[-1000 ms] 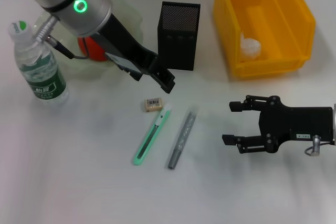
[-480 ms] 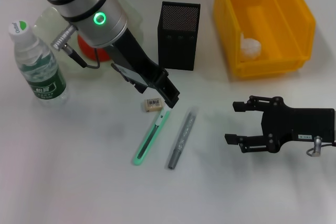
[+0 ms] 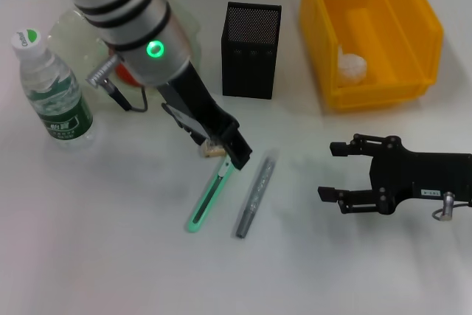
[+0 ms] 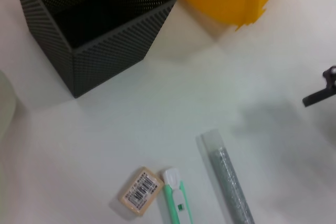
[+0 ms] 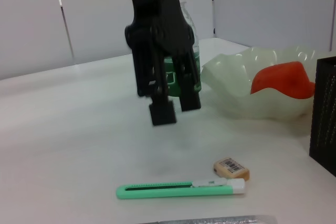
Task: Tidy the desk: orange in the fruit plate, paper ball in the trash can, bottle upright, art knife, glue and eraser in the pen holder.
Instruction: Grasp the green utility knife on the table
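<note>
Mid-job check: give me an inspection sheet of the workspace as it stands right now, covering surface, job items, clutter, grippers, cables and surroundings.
Surface: white desk, no spills seen.
Job's things: orange in the fruit plate; paper ball in the yellow bin; bottle upright; art knife, glue stick and eraser lie loose on the desk; pen holder looks empty.
Clutter: nothing seen.
Grippers: left gripper hangs above the eraser and knife tip, fingers apart, holding nothing; right gripper is open and empty, off to the right of the glue stick.
Cables: grey lead at the left wrist.
Surroundings: pale wall panels.
</note>
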Robot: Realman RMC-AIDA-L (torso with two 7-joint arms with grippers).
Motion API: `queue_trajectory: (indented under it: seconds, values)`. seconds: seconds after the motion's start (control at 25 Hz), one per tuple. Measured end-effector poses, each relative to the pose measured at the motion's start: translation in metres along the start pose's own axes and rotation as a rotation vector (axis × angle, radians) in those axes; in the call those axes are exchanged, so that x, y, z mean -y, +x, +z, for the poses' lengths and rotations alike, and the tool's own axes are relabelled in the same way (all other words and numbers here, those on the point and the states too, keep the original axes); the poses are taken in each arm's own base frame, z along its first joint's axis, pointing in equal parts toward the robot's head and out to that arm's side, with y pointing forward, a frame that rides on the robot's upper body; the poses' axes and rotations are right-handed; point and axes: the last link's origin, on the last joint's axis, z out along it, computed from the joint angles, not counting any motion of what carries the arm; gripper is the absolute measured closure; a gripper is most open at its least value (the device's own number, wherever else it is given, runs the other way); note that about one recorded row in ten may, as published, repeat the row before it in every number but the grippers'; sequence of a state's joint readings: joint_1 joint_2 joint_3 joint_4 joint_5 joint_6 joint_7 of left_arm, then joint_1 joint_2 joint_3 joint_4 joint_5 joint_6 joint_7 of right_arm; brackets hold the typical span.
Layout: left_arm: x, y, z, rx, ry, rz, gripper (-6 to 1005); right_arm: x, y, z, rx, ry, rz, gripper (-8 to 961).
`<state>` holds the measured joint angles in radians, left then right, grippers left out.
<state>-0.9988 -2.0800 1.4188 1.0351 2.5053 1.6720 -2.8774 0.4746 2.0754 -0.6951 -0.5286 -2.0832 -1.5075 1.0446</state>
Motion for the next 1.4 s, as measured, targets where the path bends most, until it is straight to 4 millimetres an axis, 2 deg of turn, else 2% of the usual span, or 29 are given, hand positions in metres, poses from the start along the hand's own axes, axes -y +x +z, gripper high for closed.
queue_trajectory:
  seconds: [0.4, 1.12, 1.4]
  values:
    - [-0.014, 0.000, 0.023, 0.023, 0.047, 0.105, 201, -0.002, 0.003, -0.002, 0.003, 0.004, 0.008, 137]
    - [-0.006, -0.008, 0.050, 0.050, 0.097, 0.130, 200, -0.004, 0.006, -0.005, 0.012, 0.015, 0.004, 137]
    - [-0.006, -0.009, 0.052, 0.047, 0.098, 0.137, 201, -0.004, 0.005, -0.006, 0.017, 0.012, 0.003, 137]
